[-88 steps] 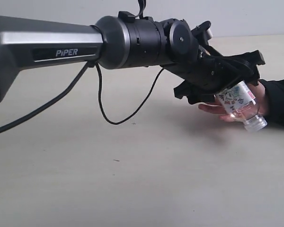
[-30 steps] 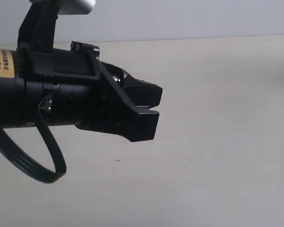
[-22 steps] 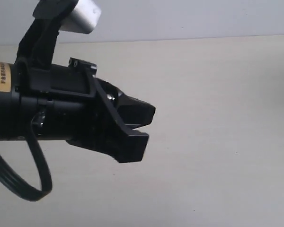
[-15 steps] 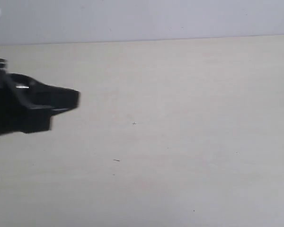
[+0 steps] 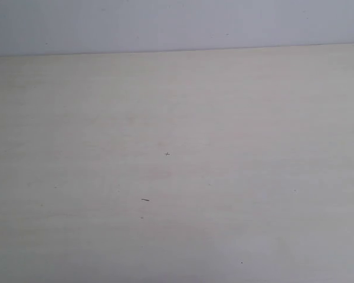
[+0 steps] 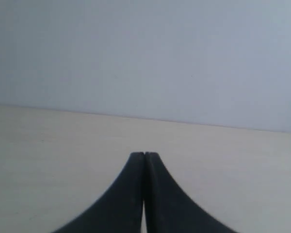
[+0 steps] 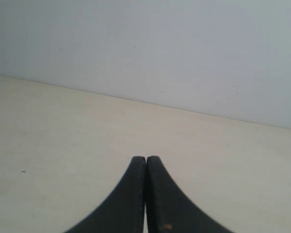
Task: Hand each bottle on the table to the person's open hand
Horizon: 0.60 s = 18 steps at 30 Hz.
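Note:
No bottle shows in any view, and no hand either. The pale beige table [image 5: 236, 147] lies bare in the exterior view, with neither arm in it. In the left wrist view my left gripper [image 6: 144, 154] is shut, its two black fingers pressed together with nothing between them, above the table [image 6: 48, 160]. My right gripper [image 7: 146, 158] is likewise shut and holds nothing, over the table [image 7: 63, 136].
A plain pale wall [image 5: 165, 23] rises behind the table's far edge. Tiny dark specks [image 5: 145, 200] mark the tabletop near the middle.
The left arm gave the fruit-label bottle to the hand at the right, then drew back leftward and left the exterior view. The hand and the bottle are gone too.

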### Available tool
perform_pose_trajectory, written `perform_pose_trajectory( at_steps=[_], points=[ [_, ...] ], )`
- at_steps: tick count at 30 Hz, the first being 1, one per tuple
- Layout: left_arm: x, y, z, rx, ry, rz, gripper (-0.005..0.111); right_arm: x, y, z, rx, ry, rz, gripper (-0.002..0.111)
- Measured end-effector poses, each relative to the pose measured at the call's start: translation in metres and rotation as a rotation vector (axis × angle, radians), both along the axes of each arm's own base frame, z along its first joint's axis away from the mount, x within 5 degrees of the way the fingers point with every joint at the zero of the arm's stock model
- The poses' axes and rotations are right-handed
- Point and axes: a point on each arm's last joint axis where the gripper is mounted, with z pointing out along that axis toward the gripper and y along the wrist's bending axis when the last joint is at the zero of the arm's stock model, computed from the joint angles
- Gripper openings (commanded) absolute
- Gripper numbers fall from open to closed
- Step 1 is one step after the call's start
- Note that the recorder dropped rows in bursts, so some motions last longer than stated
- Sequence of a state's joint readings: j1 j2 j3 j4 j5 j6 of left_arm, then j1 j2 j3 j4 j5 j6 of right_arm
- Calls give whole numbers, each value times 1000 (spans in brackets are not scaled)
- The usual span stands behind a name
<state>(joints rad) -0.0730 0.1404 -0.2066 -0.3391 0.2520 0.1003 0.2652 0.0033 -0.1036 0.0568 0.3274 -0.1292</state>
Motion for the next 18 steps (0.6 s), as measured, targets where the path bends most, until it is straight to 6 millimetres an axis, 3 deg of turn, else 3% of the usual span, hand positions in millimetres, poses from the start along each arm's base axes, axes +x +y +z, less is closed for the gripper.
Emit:
perform_pose_trajectory(
  at_steps=[8,18],
  points=[
    [-3,6,-47,10,-56,75,2,0,0,0,0,0,0,0],
    [-3,7,-50,102,-59,78,2,0,0,0,6,2,1,0]
  ],
)
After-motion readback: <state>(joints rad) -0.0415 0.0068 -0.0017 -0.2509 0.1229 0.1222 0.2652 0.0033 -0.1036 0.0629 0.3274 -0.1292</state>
